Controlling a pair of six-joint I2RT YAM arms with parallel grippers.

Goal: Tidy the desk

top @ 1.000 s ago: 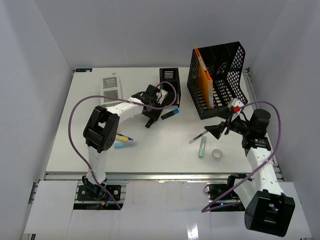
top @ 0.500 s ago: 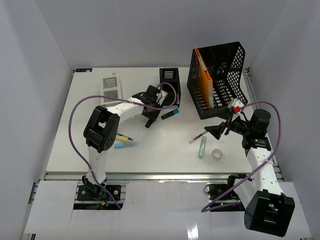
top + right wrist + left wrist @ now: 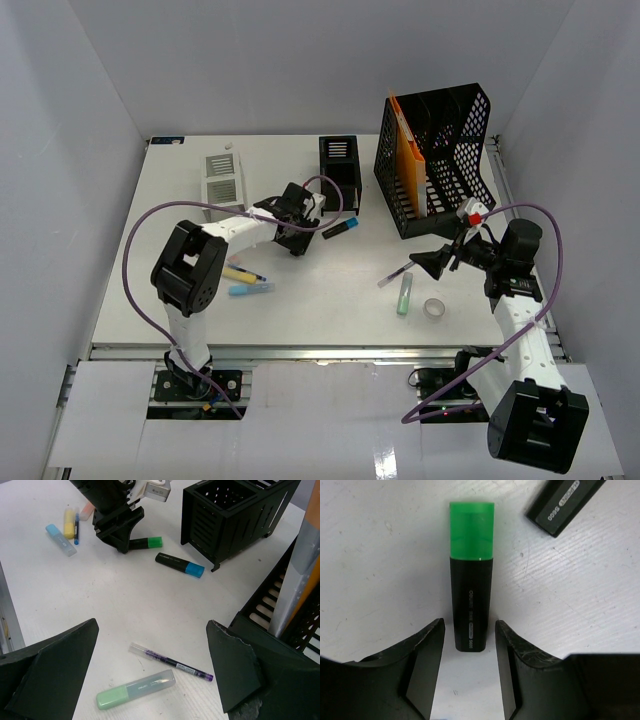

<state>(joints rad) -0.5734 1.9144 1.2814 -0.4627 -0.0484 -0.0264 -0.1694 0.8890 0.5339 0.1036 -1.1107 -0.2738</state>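
The white counter (image 3: 300, 320) lay beneath everything, its metal rail along the near edge. A black mesh file rack (image 3: 445, 150) holding an orange folder (image 3: 408, 165) stood at the counter's far right corner.

Farthest left of the rack stood a white mesh pen holder (image 3: 222, 178). Equally far left but nearer the rail, a yellow highlighter (image 3: 238, 273) and a pale blue one (image 3: 250, 289) lay just beside each other.

Closer to the rack, the left gripper (image 3: 470, 625) hung low over the counter. Its jaws were partly open astride the butt end of a green-capped black highlighter (image 3: 471, 580), with a slim gap showing on each side. A black pen holder (image 3: 340, 165) stood just left of the rack, and a blue-capped black highlighter (image 3: 341, 228) lay in front of that holder.

In front of the rack lay a purple pen (image 3: 172, 664), a pale green highlighter (image 3: 136, 689) and a roll of clear tape (image 3: 434, 308). The right gripper (image 3: 152, 630) hovered above them, near the rack's front, spread wide and holding nothing.
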